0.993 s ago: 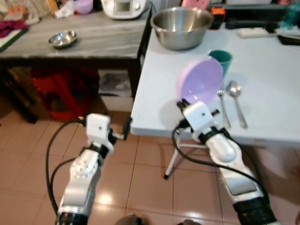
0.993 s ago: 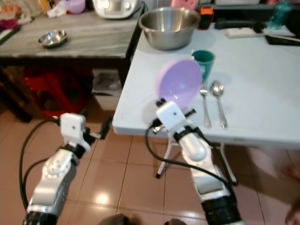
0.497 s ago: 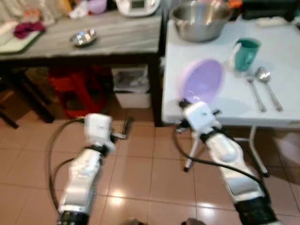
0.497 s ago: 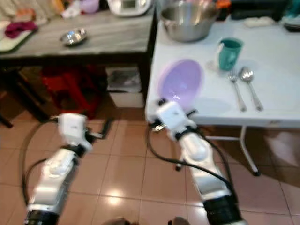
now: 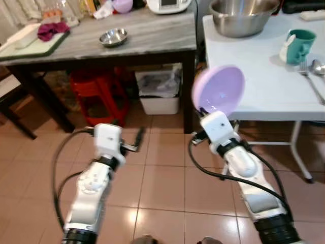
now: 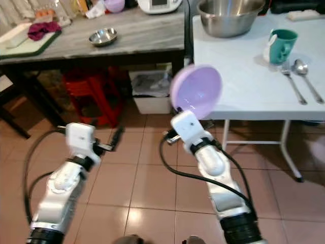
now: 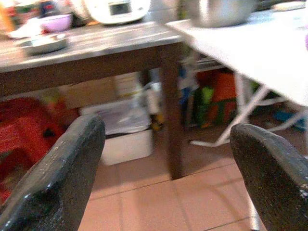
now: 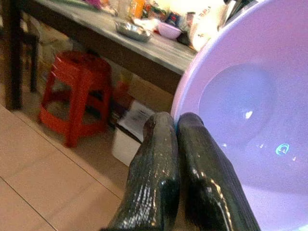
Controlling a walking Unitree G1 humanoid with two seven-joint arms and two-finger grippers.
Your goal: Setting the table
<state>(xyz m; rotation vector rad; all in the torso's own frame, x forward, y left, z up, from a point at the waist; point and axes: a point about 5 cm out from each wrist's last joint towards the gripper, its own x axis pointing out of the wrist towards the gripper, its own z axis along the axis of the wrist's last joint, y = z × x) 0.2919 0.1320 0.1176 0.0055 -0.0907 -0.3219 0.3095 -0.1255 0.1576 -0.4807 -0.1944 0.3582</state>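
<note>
So the whole scene has slid across the head views over the last second, meaning the camera was turned or backed off; the white table [image 5: 264, 91] is now further ahead of the right gripper [image 5: 203, 110], probably no placement yet.

The purple bowl [image 5: 218, 90] is pinched by its rim, tipped up on its edge. That pinch is shown up close in the right wrist view. The left gripper [image 7: 168, 159] is spread wide, empty.

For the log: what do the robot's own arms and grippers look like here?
Both arms have silver-grey shells with white box-shaped wrist housings and black cables looping alongside. The left gripper has two long, matte black, round-tipped fingers; the right gripper has the same black fingers, looking glossier.
</note>
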